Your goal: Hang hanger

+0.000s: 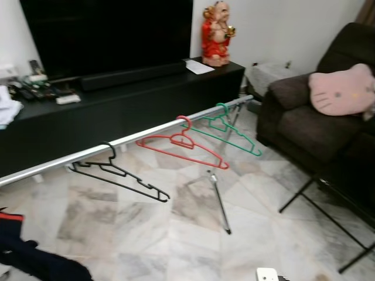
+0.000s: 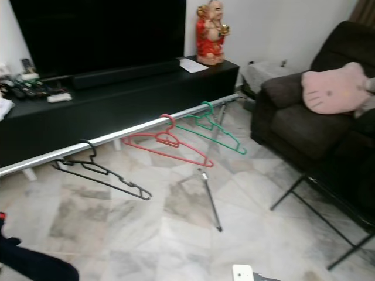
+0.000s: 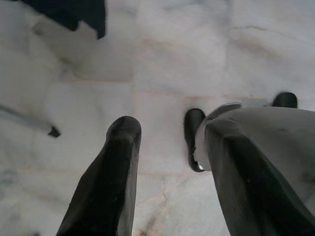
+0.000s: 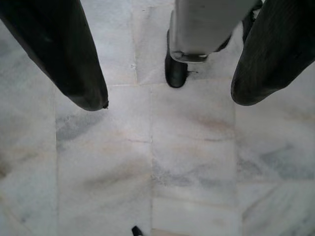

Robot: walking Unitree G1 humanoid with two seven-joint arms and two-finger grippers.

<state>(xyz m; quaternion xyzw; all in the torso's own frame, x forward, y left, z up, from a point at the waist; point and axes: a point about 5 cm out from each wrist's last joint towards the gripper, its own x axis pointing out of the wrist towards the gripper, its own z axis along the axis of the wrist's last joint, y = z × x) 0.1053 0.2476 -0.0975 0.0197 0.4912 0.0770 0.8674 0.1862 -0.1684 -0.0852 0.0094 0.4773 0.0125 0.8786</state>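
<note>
A silver rail (image 1: 146, 134) slants across the room in front of the TV cabinet. Three hangers hang from it: a black hanger (image 1: 117, 174) at the left, a red hanger (image 1: 183, 144) in the middle and a green hanger (image 1: 225, 127) toward the far right end. My left gripper (image 3: 172, 167) hangs down over the marble floor, open with nothing between its fingers. My right gripper (image 4: 170, 101) also points at the floor, open and empty. My own foot (image 4: 176, 71) shows below each wrist.
A black TV cabinet (image 1: 117, 99) with a red figurine (image 1: 215, 34) stands behind the rail. A dark sofa (image 1: 316, 117) with a pink cushion (image 1: 341, 89) is at the right. The rack's legs (image 1: 220, 202) and a separate black frame (image 1: 328, 213) stand on the floor. Dark cloth (image 1: 29, 257) lies bottom left.
</note>
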